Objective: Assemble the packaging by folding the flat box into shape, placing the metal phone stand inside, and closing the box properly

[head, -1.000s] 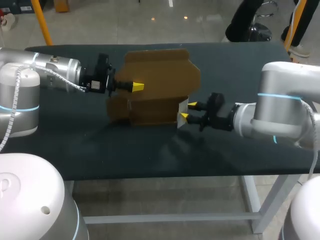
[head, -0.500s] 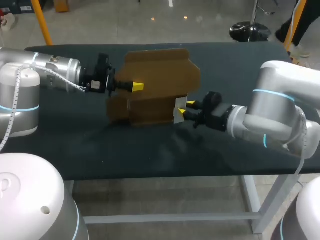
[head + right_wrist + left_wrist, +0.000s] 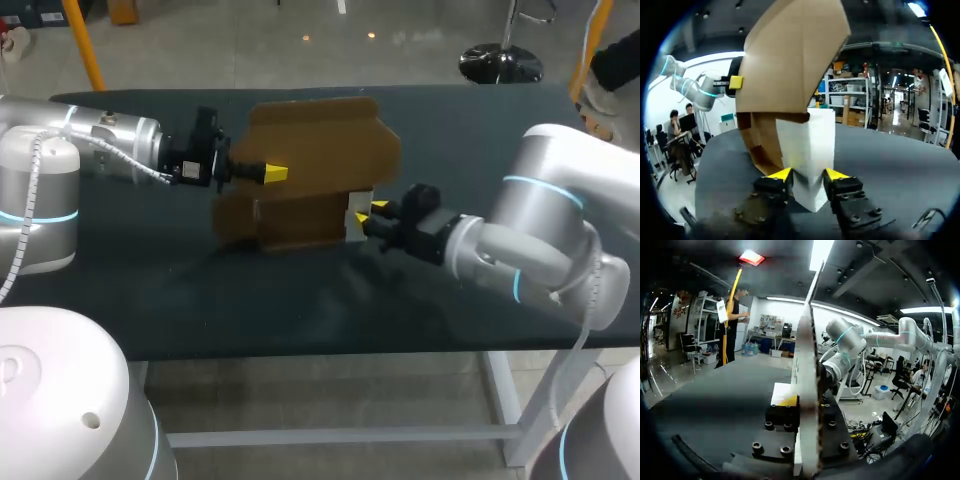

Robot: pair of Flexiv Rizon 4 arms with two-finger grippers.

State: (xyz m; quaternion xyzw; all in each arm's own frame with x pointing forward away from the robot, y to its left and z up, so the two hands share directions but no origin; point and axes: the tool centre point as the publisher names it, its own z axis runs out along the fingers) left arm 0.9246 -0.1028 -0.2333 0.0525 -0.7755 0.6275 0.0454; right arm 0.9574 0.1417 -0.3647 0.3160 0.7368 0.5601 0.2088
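Note:
The brown cardboard box (image 3: 315,170) stands half folded on the dark table, one panel raised. My left gripper (image 3: 272,173) is shut on its left panel; in the left wrist view the panel's edge (image 3: 809,365) runs between the fingers of that gripper (image 3: 807,405). A white flap (image 3: 355,224) hangs at the box's right lower corner. My right gripper (image 3: 368,214) is at that corner. In the right wrist view the white flap (image 3: 807,145) sits between the yellow tips of this gripper (image 3: 807,176), both touching it. No metal phone stand is in view.
The table (image 3: 300,300) has bare dark surface in front of the box and to its right. Its front edge runs below both arms. My right arm (image 3: 530,240) lies low over the table's right part.
My right gripper has moved left onto the box's corner and its fingers have narrowed on the white flap. The left arm and the box have stayed still.

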